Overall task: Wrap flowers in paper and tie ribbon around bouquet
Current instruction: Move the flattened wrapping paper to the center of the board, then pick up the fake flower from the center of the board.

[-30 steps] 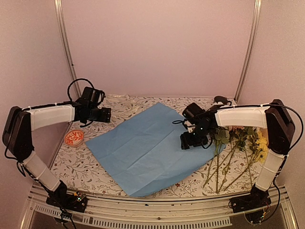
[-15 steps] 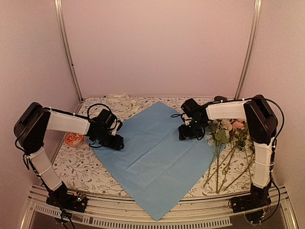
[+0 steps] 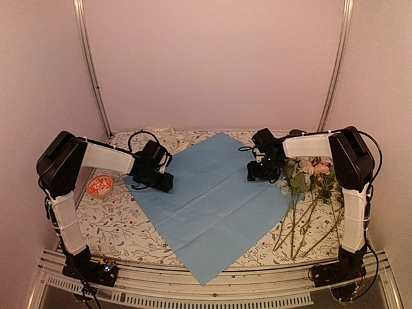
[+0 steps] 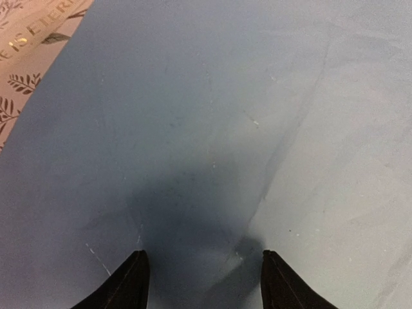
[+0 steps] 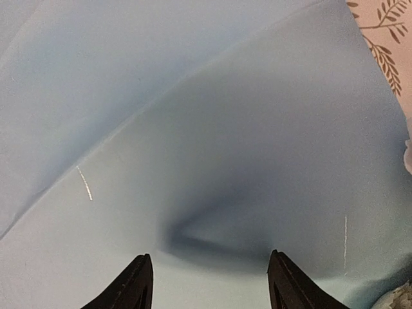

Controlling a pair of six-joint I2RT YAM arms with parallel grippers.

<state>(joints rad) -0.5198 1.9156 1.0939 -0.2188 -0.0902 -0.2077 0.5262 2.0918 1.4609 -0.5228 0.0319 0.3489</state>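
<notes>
Lying spread on the surface [image 3: 116,219], the paper [image 3: 212,193] was seen from above, with the flowers [image 3: 309,187] laid along its right edge. The left gripper [image 3: 164,183] and right gripper [image 3: 256,172] were set at its opposite corners. At the left wrist, jaws were held open on paper, the ribbon [image 4: 35,26] beside its edge. At the right wrist, jaws were held open over puckered paper.

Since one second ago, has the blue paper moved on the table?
Yes. The paper has turned, and its near corner has slid forward and to the right, so it now lies over the front rail.
</notes>
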